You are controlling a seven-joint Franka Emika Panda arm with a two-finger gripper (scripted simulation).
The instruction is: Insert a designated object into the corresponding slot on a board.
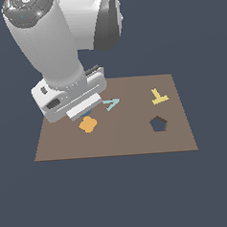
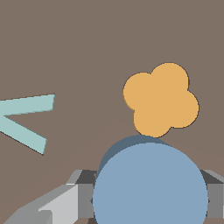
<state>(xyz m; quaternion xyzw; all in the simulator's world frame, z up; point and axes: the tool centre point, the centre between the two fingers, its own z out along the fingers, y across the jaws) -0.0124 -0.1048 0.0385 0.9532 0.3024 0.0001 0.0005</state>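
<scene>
1. Board (image 1: 131,138): flat brown rectangle on a dark ground, seen whole in the exterior view; it fills the background of the wrist view.
2. Arm: white Panda, reaching down over the board's side toward the exterior view's left.
3. Gripper (image 1: 85,112): low over the board, just beside the orange piece. In the wrist view grey fingers (image 2: 83,192) stand on either side of the disc and appear to meet its edges, so the jaws look closed on it; actual contact is partly hidden behind the disc.
4. Light-blue disc (image 2: 150,186): round and flat, sitting between the fingers, nearest the wrist camera. A darker blue crescent shows along its far edge. In the exterior view only a sliver of blue shows under the hand.
5. Orange lobed piece (image 1: 88,124): lying flat on the board, just beyond the disc.
6. Teal arrow shape (image 1: 111,104): thin, lying flat, near the gripper toward the exterior view's right.
7. Yellow piece (image 1: 158,97): lying flat, well apart from the gripper.
8. Pentagon cut-out (image 1: 158,124): dark, below the yellow piece.
9. Round slot: not visible in either view.
</scene>
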